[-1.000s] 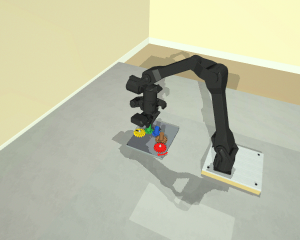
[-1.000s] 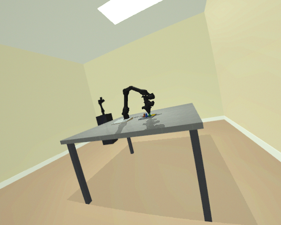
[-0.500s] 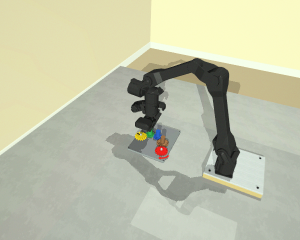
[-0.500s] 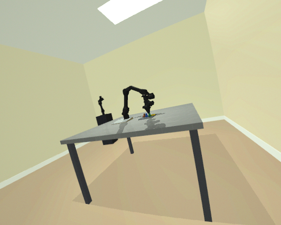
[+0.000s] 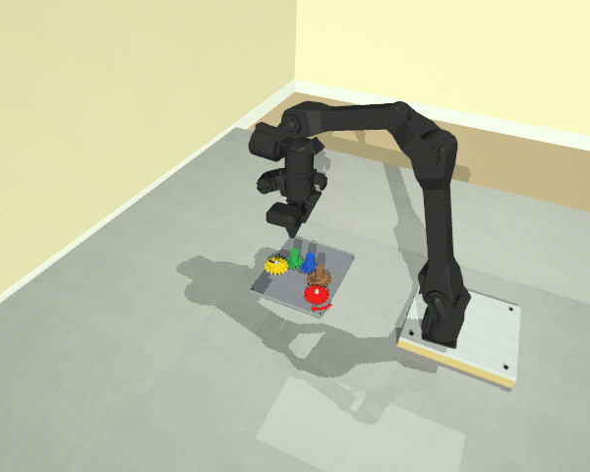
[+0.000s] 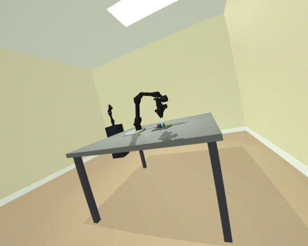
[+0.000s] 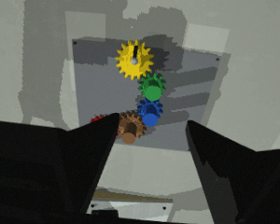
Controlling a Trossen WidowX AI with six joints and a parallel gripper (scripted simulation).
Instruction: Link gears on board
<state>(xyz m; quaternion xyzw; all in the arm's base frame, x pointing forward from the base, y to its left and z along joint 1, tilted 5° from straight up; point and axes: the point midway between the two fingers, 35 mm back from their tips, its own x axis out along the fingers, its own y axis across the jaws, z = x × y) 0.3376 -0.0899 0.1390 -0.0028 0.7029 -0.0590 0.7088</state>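
Note:
The grey board (image 5: 280, 292) (image 7: 100, 93) carries a curved row of gears. The red gear (image 5: 316, 295) is at one end, then the brown gear (image 5: 319, 278) (image 7: 129, 125), the blue gear (image 5: 309, 263) (image 7: 150, 112), the green gear (image 5: 295, 260) (image 7: 152, 87) and the yellow gear (image 5: 275, 265) (image 7: 134, 60) with its black stripe. Neighbouring gears look close enough to mesh; whether each sits fully flat is too small to tell. My gripper (image 5: 292, 236) (image 6: 160, 117) (image 7: 152, 121) is open and empty above the board. Its left finger partly hides the red gear in the wrist view.
The red arrow (image 5: 322, 307) lies on the board beside the red gear. The arm's base plate (image 5: 488, 324) (image 6: 129, 132) stands on the table (image 5: 133, 355) (image 6: 191, 132). A black stand (image 6: 114, 129) with a small arm is behind the table.

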